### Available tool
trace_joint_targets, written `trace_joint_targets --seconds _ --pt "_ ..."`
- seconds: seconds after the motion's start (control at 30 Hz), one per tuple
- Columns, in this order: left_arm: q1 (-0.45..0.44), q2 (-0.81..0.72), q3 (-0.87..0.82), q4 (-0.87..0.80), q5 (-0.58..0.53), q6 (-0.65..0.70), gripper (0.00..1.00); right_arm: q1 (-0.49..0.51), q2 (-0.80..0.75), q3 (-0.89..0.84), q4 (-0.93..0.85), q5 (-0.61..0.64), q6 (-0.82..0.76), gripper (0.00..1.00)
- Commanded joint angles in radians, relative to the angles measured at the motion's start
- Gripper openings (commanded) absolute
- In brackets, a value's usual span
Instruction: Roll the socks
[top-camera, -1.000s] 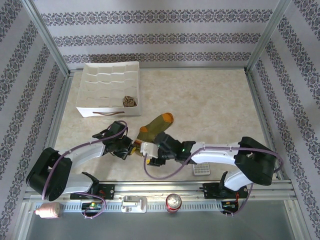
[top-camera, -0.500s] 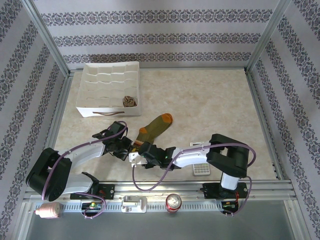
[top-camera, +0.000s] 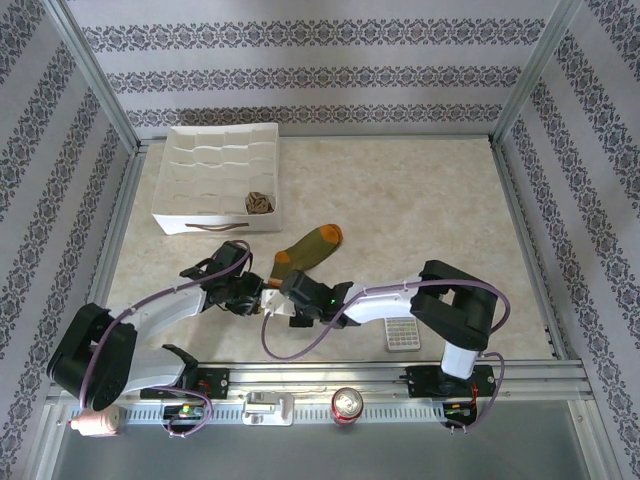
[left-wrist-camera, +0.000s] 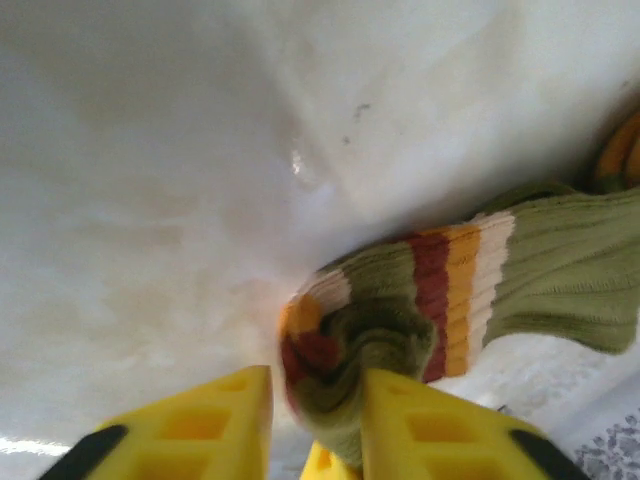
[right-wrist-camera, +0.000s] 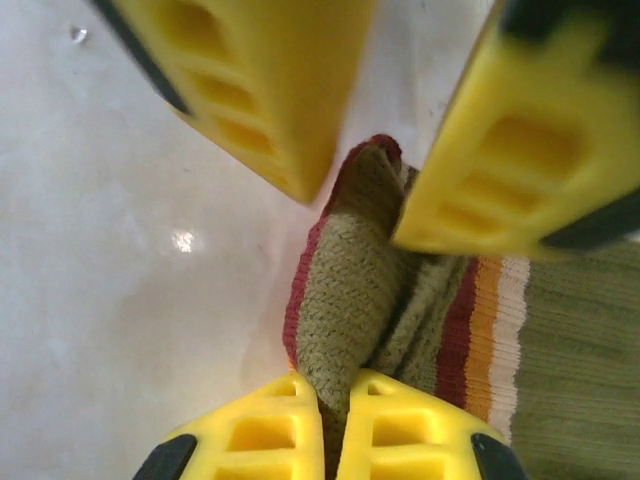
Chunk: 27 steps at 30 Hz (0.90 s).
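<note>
1. Right wrist view: the right gripper (right-wrist-camera: 332, 390) is pressed together on a cuff fold of the olive sock (right-wrist-camera: 350, 280).
2. The left gripper (left-wrist-camera: 316, 385) stands spread astride that cuff (not squeezing it).
3. The sock lies on the table (top-camera: 420, 200) near the arms; such a thin pinch could slip, letting the curled cuff unroll.

Divider box (top-camera: 180, 220) far-left on table (top-camera: 420, 200); first sock (top-camera: 259, 202) in its near-right compartment; second sock (top-camera: 308, 247) nearer, right of box.
</note>
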Motion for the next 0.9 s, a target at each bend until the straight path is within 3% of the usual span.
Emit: trace_joint_targets --seconds 0.0,0.1,0.4,0.87 --pt "0.025 -0.063 -0.015 0.003 0.005 -0.035 0.45 -0.076 -0.020 -0.045 -0.090 -0.219 0.155 0.00" --pt "0.039 -0.101 -0.030 0.027 0.009 -0.060 0.56 -0.132 -0.019 -0.057 -0.086 -0.353 0.214 0.00" --pt "0.022 -0.048 -0.020 0.157 0.049 -0.066 0.62 -0.284 0.039 -0.048 -0.061 -0.672 0.375 0.00" --pt "-0.068 0.158 0.006 0.363 0.021 -0.162 0.56 -0.421 0.202 0.014 -0.091 -0.906 0.546 0.00"
